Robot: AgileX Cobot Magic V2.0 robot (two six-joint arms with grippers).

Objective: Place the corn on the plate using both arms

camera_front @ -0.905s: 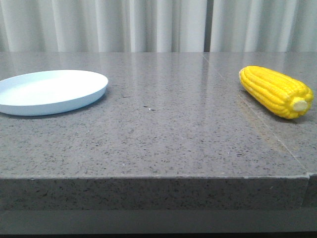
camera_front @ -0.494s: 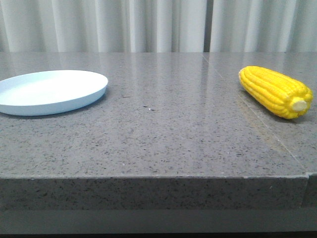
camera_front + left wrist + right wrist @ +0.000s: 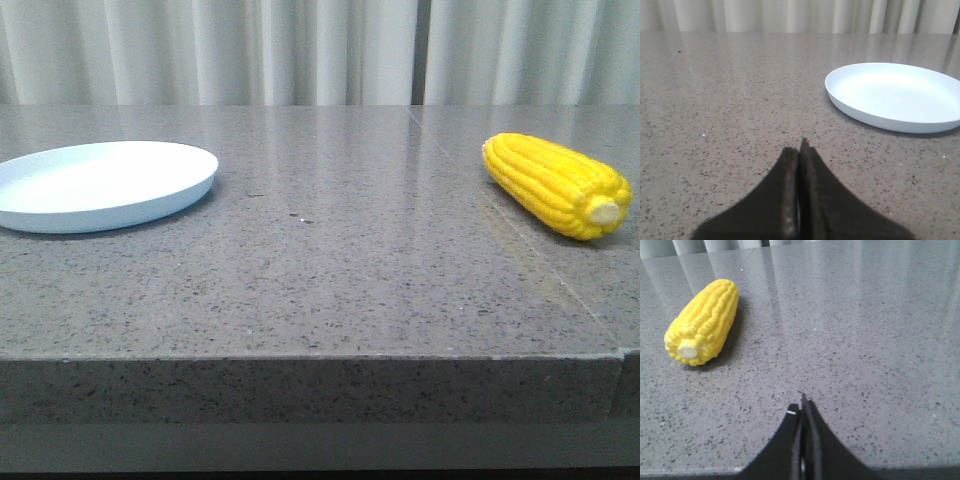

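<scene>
The yellow corn (image 3: 557, 184) lies on its side at the right of the grey stone table, its cream stub end toward the front. It also shows in the right wrist view (image 3: 702, 322). The pale blue plate (image 3: 100, 184) sits empty at the left and shows in the left wrist view (image 3: 895, 95). My left gripper (image 3: 800, 149) is shut and empty, low over bare table, apart from the plate. My right gripper (image 3: 801, 406) is shut and empty near the table's front edge, apart from the corn. Neither gripper shows in the front view.
The grey speckled table (image 3: 330, 250) has a front edge across the bottom of the front view and a seam running near the corn. White curtains (image 3: 320, 50) hang behind the table.
</scene>
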